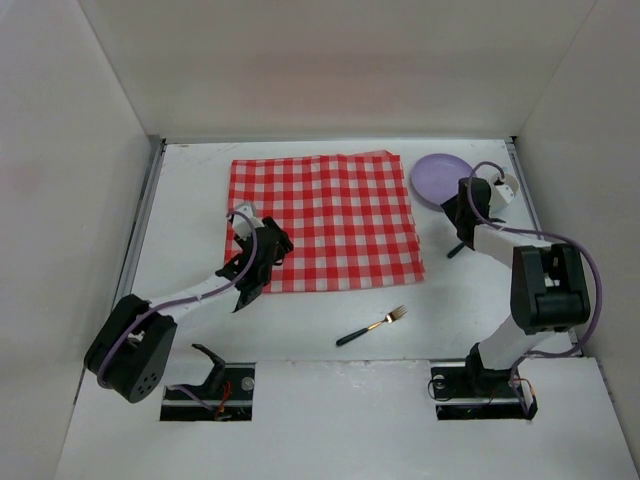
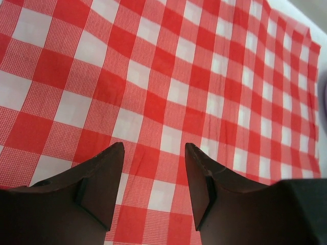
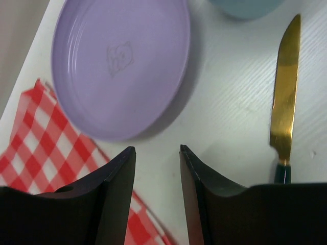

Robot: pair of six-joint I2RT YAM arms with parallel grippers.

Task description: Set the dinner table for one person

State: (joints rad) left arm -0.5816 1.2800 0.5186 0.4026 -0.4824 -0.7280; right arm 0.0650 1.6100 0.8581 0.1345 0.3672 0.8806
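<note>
On the white dinner table [image 1: 320, 310] a red-and-white checked cloth [image 1: 325, 220] lies spread flat. My left gripper [image 1: 262, 243] hovers over the cloth's near left part [image 2: 168, 92], open with nothing between its fingers [image 2: 104, 176]. A lilac plate [image 1: 438, 178] rests at the cloth's far right corner. My right gripper [image 1: 462, 215] stands open just short of the plate [image 3: 120, 61], empty. A gold-bladed knife [image 3: 284, 107] with a dark handle lies on the table to its right. A gold fork [image 1: 372, 325] with a dark handle lies near the front.
The bottom of a pale blue cup [image 3: 245, 6] shows beyond the knife. White walls [image 1: 70, 150] close in the table on three sides. The arm bases [image 1: 480, 385] sit at the near edge.
</note>
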